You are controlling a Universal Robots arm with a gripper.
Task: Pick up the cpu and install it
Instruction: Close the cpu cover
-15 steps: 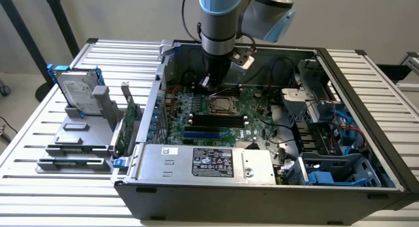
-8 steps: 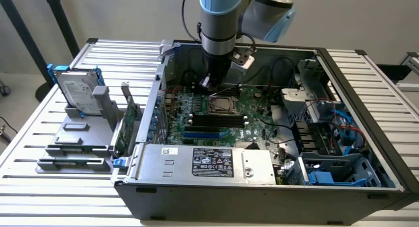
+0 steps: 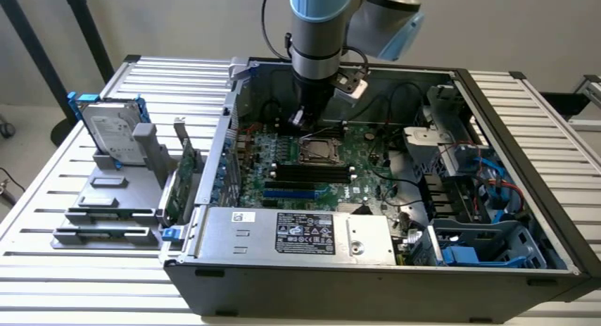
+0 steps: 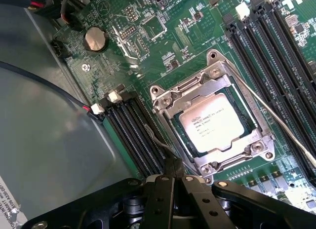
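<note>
Exterior view: my arm reaches down into the open computer case (image 3: 526, 220); my gripper (image 3: 302, 123) hangs just above the motherboard (image 3: 319, 178), near the socket (image 3: 319, 151).

Wrist view: my gripper (image 4: 170, 182) has its fingers pressed together, holding nothing. The cpu (image 4: 212, 124) lies flat in the socket's metal frame (image 4: 217, 76), silver top up, memory slots (image 4: 136, 135) on either side.

hidden: pincer (image 4: 173, 182) tips behind own linkage | cpu (image 4: 211, 123) lettering too small to read

Robotics lab; slatted alu bench (image 3: 75, 220); open PC case (image 3: 376, 270); robot arm (image 3: 319, 30).
</note>
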